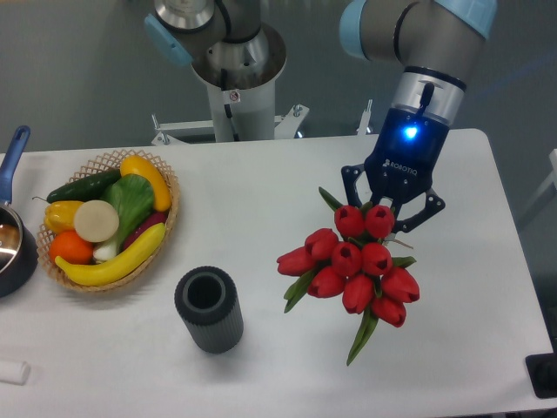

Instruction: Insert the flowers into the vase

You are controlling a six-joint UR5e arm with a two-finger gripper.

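The flowers [357, 266], a bunch of red tulip buds with green leaves, are at the gripper, toward the right side of the white table [261, 200]. The buds crowd together in a cluster, with one bud poking out to the left and green leaves trailing down and to the left below them. The gripper comes down from the arm at upper right, a blue light glowing on its wrist; its black fingers [352, 187] stand apart on either side of the topmost buds, though the buds hide the fingertips, so whether they press on the stems I cannot tell. The vase [209, 308], a dark ribbed cylinder, stands upright well to the left of the flowers, near the front edge of the table, its round mouth open and facing up. Just left of the vase is a wicker basket [170, 187] filled with fruit and vegetables, and a dark pot [13, 252] with a blue handle sits at the table's left edge
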